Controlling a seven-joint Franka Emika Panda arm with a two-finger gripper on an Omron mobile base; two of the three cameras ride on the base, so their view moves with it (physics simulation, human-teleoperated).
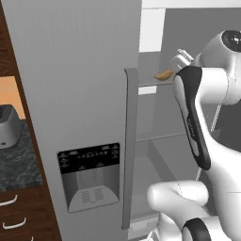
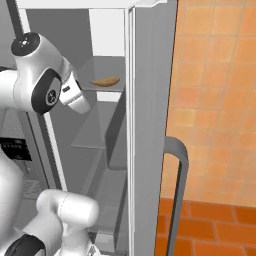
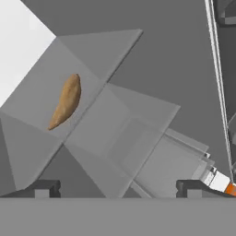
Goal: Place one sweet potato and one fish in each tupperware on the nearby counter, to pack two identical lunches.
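One orange-brown sweet potato [image 3: 66,102] lies on an upper glass shelf inside the open fridge, also seen as the sweet potato [image 1: 164,75] and the sweet potato [image 2: 105,82]. My gripper [image 3: 119,189] is open and empty, with its fingertips [image 3: 44,188] wide apart and short of the tuber. The gripper [image 2: 84,107] hangs in front of and a little above the shelf, and the gripper [image 1: 179,60] is still well short of the tuber. The black marbled counter [image 1: 16,162] lies to the far left. The fish and the tupperware are out of view.
The grey fridge door [image 1: 70,70] with its dispenser panel [image 1: 89,176] and long handle [image 1: 129,146] stands to my left. Another door edge with a curved handle [image 2: 177,190] stands right, by an orange tiled wall [image 2: 215,100]. A grey appliance [image 1: 8,126] sits on the counter.
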